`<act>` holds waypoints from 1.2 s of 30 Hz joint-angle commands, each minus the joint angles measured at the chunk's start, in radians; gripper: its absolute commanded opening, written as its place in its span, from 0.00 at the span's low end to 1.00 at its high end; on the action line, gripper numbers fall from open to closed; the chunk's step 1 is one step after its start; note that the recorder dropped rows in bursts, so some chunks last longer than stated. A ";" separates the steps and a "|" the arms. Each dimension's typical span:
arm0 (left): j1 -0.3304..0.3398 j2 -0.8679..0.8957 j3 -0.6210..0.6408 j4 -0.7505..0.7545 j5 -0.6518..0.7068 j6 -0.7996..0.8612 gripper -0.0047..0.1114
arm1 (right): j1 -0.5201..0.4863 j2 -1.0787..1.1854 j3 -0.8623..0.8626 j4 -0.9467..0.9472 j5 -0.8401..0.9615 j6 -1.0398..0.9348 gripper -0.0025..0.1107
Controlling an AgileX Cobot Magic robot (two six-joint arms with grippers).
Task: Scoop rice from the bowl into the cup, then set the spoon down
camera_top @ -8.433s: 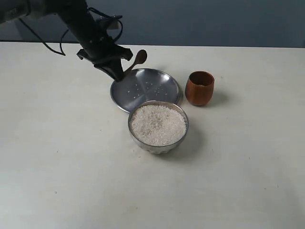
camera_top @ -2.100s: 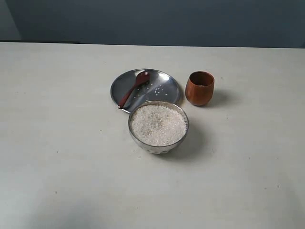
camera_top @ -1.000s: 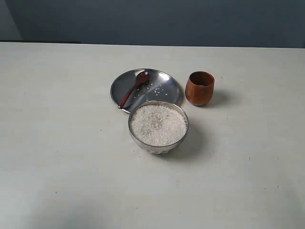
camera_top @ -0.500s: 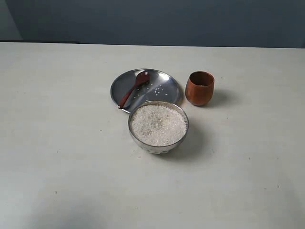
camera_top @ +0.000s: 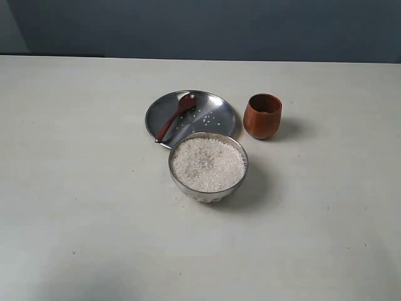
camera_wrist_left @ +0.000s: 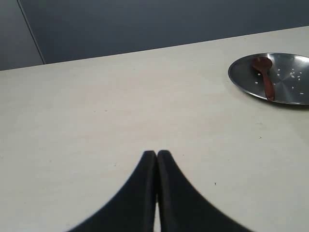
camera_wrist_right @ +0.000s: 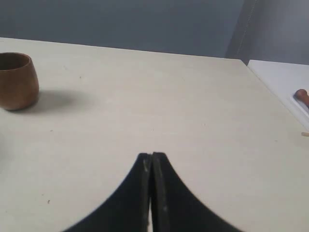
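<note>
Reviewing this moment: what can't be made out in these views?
- Contents of the cup: in the exterior view the interior is dark and mostly hidden by its wall; the right wrist view shows it side-on.
- The plate: left wrist view, cut by the frame edge.
- A red object: right wrist view, cut by the edge, unidentifiable.

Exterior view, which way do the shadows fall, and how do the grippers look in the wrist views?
Exterior view: soft shadows fall to the right of the bowl and the cup, mild sheen on the plate, no harsh glare. Left wrist view: the left gripper is a dark, featureless silhouette. Right wrist view: same for the right gripper.
</note>
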 commanded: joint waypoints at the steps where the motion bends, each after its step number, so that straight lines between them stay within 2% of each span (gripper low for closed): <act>1: -0.002 -0.005 0.005 -0.003 -0.012 0.000 0.05 | -0.004 -0.004 0.002 0.094 -0.011 -0.001 0.02; 36: -0.002 -0.005 0.005 -0.001 -0.012 0.000 0.05 | 0.017 -0.004 0.002 0.104 -0.007 0.046 0.02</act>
